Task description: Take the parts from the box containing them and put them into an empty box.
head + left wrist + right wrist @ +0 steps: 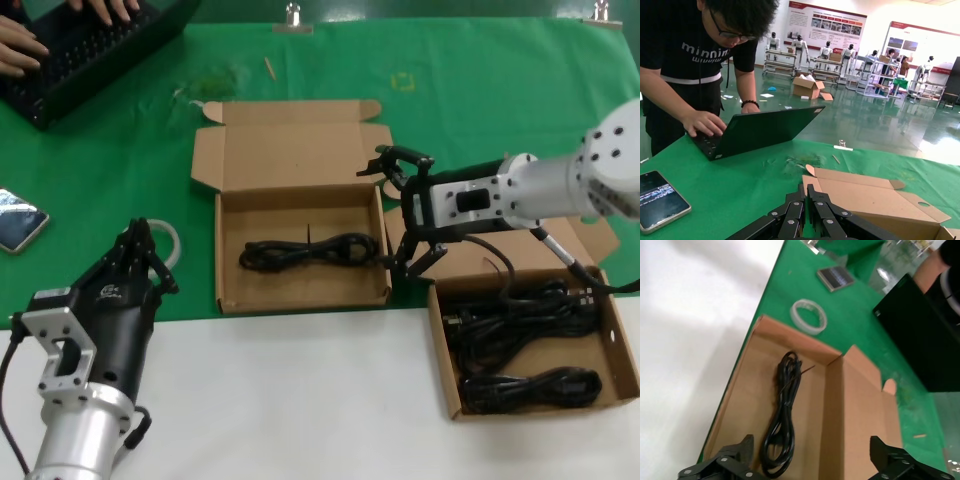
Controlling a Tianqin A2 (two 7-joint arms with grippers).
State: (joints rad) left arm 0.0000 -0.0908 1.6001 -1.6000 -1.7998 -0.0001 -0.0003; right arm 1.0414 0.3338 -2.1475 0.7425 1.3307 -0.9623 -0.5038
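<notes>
Two brown cardboard boxes lie on the table. The left box (232,290) holds one black cable bundle (308,251), also seen in the right wrist view (781,415). The right box (440,360) holds several black cable bundles (520,325). My right gripper (395,212) is open and empty, hovering over the right edge of the left box, its fingers (735,454) spread wide above the bundle's end. My left gripper (138,243) is shut and empty at the table's left front, left of the left box; it also shows in the left wrist view (808,192).
A white coiled ring (172,240) lies beside my left gripper. A phone (15,221) lies at the far left. A person types on a black laptop (90,45) at the back left. Green cloth covers the back, a white surface the front.
</notes>
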